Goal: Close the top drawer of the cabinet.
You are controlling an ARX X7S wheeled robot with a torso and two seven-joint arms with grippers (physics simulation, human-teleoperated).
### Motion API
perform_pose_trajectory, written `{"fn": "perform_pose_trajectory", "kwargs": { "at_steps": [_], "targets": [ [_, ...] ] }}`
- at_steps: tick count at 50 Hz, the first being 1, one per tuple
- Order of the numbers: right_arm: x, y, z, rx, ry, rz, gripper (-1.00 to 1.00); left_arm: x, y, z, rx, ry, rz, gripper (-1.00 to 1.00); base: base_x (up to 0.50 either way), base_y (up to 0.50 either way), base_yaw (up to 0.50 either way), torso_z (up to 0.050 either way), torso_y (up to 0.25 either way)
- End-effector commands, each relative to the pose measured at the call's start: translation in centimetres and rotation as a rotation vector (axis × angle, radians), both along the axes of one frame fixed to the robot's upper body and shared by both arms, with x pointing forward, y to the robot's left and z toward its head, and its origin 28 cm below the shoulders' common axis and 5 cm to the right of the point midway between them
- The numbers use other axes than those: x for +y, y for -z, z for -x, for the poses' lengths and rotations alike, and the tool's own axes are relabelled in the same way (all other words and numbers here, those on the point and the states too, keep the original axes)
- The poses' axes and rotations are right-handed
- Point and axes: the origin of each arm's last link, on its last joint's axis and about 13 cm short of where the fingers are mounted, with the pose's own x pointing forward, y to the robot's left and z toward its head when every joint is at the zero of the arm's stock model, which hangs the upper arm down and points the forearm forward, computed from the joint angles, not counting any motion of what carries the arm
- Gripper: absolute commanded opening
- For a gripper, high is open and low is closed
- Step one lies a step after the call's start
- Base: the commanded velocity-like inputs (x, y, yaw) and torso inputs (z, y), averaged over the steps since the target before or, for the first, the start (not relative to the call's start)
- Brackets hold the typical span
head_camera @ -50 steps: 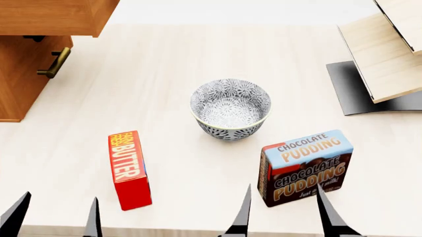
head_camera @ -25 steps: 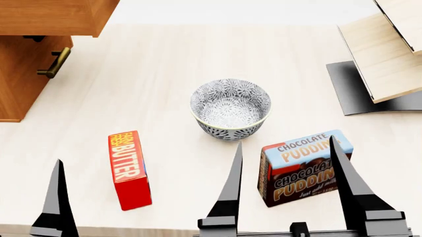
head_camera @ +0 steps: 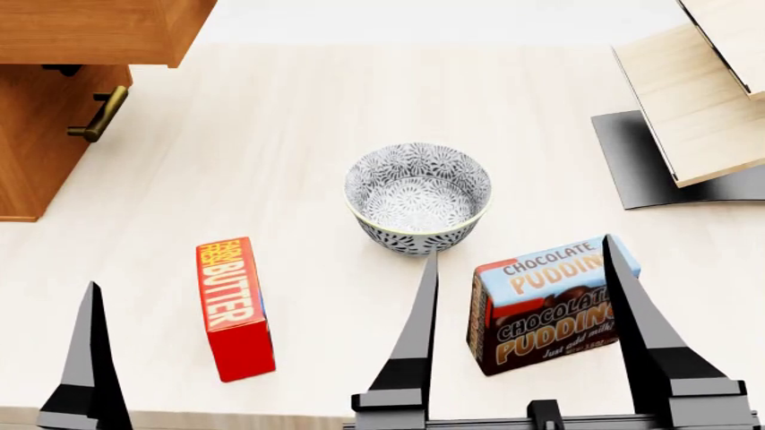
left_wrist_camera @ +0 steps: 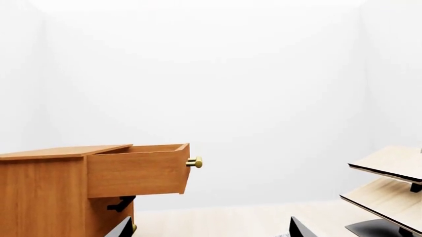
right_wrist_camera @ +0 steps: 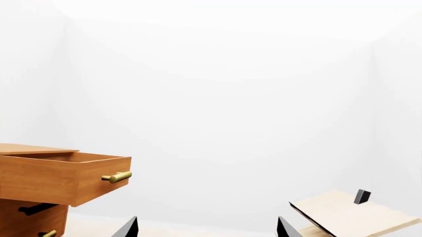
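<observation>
The orange-brown cabinet (head_camera: pixel 42 148) stands at the table's far left. Its top drawer (head_camera: pixel 102 31) is pulled out, overhanging the lower drawer front and its brass handle (head_camera: pixel 98 115). The left wrist view shows the open top drawer (left_wrist_camera: pixel 138 170) with its brass handle (left_wrist_camera: pixel 193 162). It also shows in the right wrist view (right_wrist_camera: pixel 66 177). My left gripper (left_wrist_camera: pixel 211 231) is open and empty; only one of its fingers (head_camera: pixel 86 367) shows in the head view. My right gripper (head_camera: pixel 522 349) is open and empty, low at the near edge. Both are far from the drawer.
A patterned grey bowl (head_camera: pixel 418 197) stands mid-table. A red butter box (head_camera: pixel 233 307) lies near left. A chocolate pudding box (head_camera: pixel 553 303) stands near right. A pale slanted shelf (head_camera: pixel 700 98) on a black base stands far right.
Both grippers have come up into the head view from its bottom edge, fingers spread wider. The left finger has shifted slightly left. The drawer has not moved.
</observation>
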Motion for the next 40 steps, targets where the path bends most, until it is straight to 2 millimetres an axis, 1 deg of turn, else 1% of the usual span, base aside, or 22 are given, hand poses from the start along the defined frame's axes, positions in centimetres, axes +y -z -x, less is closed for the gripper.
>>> {"fn": "perform_pose_trajectory", "kwargs": {
  "at_steps": [1, 7, 40],
  "targets": [
    [0.03, -0.14, 0.1, 0.001, -0.011, -0.005, 1.0, 0.0, -0.17, 0.07, -0.005, 0.0, 0.0, 1.0, 0.09, 0.0, 0.0, 0.0, 0.0],
    [0.03, -0.11, 0.14, 0.001, -0.02, -0.005, 1.0, 0.0, -0.08, 0.05, -0.002, 0.001, -0.001, 1.0, 0.34, 0.0, 0.0, 0.0, 0.0],
    [0.06, 0.04, 0.09, 0.009, -0.034, -0.004, 1.0, -0.1, 0.05, 0.01, 0.0, 0.007, -0.003, 1.0, 0.5, 0.0, 0.0, 0.0, 0.0]
  ]
}}
